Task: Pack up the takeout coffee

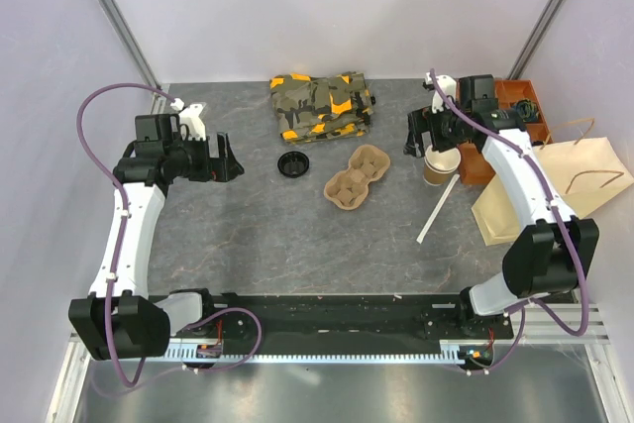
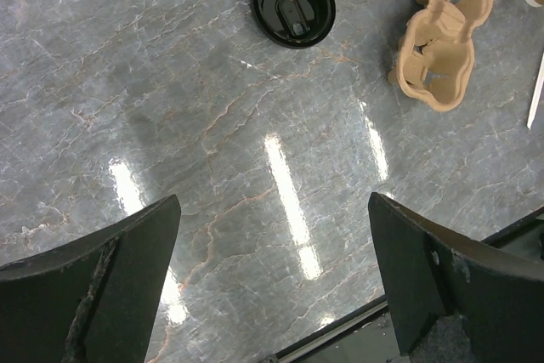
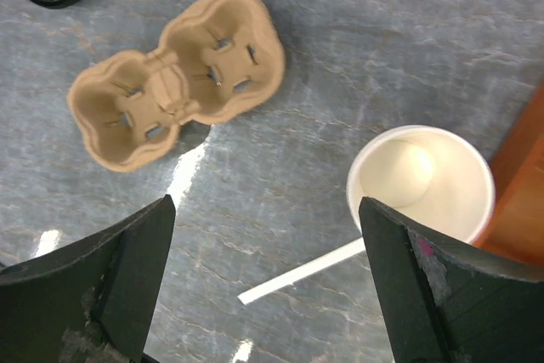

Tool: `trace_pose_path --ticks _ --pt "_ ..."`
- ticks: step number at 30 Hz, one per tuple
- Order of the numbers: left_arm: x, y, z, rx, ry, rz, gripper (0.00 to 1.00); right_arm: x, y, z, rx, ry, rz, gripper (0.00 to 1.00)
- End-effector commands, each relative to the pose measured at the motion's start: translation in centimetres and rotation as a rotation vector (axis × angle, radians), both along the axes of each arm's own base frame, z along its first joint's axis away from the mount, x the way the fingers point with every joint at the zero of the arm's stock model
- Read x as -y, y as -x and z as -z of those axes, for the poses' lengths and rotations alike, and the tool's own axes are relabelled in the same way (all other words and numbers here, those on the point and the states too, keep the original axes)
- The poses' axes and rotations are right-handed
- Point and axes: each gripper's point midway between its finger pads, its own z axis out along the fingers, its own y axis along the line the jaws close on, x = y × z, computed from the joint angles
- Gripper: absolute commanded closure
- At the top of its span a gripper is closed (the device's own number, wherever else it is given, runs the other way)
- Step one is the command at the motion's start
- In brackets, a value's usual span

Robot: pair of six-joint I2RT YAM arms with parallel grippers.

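Packing looks barely begun, with nothing bagged or lidded. Places here are given from the pulp carrier (image 1: 357, 177), which lies mid-desk (image 1: 248, 245).

The paper bag (image 1: 555, 190) stands open well to the carrier's right, handles outward. A camouflage cloth (image 1: 320, 106) sits folded just beyond the carrier.

The right arm reaches forward and bends in toward the carrier, wrist turned down. The left arm is held well to the carrier's left, over bare stone.

The takeout cup (image 3: 421, 180) stands upright to the carrier's right, beside an orange-brown box (image 1: 515, 106). It has no lid on and a pale inside; I cannot tell whether it holds any drink. Its black lid (image 1: 294, 164) lies just to the carrier's left, apart from the cup. A white stick (image 1: 436, 210) lies near the cup.

The right hand (image 3: 265, 210) is spread wide above the desk, holding nothing, with the cup off under one finger rather than centred. The left hand (image 2: 274, 201) is likewise spread and empty.

The next move probably calls for centring the right hand on the cup and closing gently, since thin paper walls would dent.
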Motion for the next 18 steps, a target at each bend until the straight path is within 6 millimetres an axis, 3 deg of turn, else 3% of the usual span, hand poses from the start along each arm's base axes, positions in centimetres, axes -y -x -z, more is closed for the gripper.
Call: trace_pose_path --ticks 1,7,13,18 --pt "0.6 -0.3 -1.8 0.072 0.025 0.032 0.00 1.6 -0.8 -2.1 0.048 0.108 0.021 0.02" --pt "0.4 -0.7 -1.9 0.079 0.010 0.038 0.00 3.3 -1.3 -1.1 -0.017 0.204 0.043 0.02" --pt "1.6 0.0 -3.0 0.119 0.045 0.110 0.00 5.2 -1.8 0.0 -0.105 0.334 0.040 0.02" --pt "2.2 0.2 -3.3 0.123 0.071 0.143 0.00 7.6 -2.7 -0.4 -0.117 0.403 0.057 0.02"
